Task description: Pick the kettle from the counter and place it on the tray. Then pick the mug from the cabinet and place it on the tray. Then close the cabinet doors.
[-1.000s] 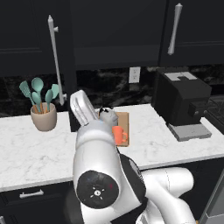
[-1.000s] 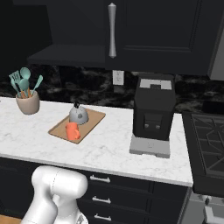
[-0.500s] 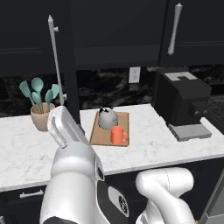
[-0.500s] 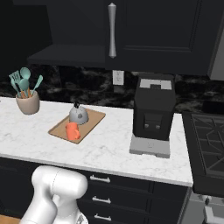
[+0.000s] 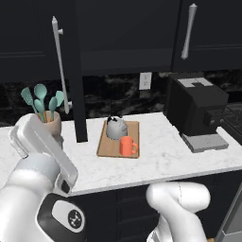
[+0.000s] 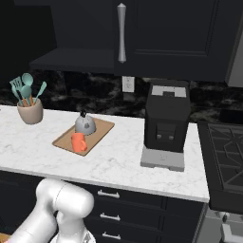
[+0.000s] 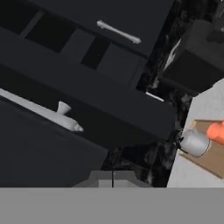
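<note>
The grey kettle (image 5: 116,127) and the orange-red mug (image 5: 126,146) both stand on the wooden tray (image 5: 106,147) on the white counter (image 5: 160,160), with the mug in front of the kettle. From the right, the kettle (image 6: 85,124), mug (image 6: 78,142) and tray (image 6: 103,127) look the same. The left cabinet door (image 5: 78,94) stands open, its edge towards me and its bar handle (image 5: 59,66) showing. The dark shelf (image 6: 71,59) lies bare. The right door's handle (image 5: 189,30) hangs on a shut panel. My gripper (image 7: 113,178) is shut and empty, facing a black door with a silver handle (image 7: 43,111) close by.
A beige pot of teal utensils (image 5: 47,120) stands left of the open door. A black coffee machine (image 5: 196,113) fills the counter's right end, with a stove (image 6: 228,152) beyond it. My white arm (image 5: 42,156) rises at the lower left, near the pot.
My arm has swung left, away from in front of the tray, and the kettle and mug are now unhidden. Tray, kettle and mug have not moved.
</note>
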Tool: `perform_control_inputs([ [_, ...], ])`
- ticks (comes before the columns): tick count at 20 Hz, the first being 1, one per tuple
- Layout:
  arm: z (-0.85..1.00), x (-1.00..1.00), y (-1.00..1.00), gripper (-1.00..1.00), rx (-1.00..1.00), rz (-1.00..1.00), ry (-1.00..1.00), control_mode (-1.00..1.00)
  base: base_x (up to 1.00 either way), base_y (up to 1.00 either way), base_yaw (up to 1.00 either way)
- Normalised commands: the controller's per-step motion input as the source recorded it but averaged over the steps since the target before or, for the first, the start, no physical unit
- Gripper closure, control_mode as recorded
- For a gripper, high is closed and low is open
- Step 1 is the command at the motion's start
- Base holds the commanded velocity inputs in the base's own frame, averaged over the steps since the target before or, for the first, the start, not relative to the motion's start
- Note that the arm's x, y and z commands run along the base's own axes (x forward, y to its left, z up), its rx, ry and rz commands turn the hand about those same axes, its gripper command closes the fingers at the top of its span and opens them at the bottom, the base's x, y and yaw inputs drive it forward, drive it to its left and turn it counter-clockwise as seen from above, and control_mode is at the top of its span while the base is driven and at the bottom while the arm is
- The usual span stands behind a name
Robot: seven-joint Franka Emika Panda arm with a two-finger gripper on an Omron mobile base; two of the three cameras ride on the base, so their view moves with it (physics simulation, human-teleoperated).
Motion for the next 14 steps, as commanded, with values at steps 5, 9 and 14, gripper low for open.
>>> perform_control_inputs([
  [5, -0.11, 1.0, 0.4, 1.0, 0.0, -0.27, 0.0, -1.0, 0.0, 0.0, 0.0],
  [9, -0.08, 0.76, 0.16, 1.0, -0.01, -0.17, 0.0, -1.0, 0.0, 0.0, 0.0],
  [14, 0.0, 0.05, -0.04, 1.0, 0.0, -0.04, -0.01, -1.0, 0.0, 0.0, 0.0],
])
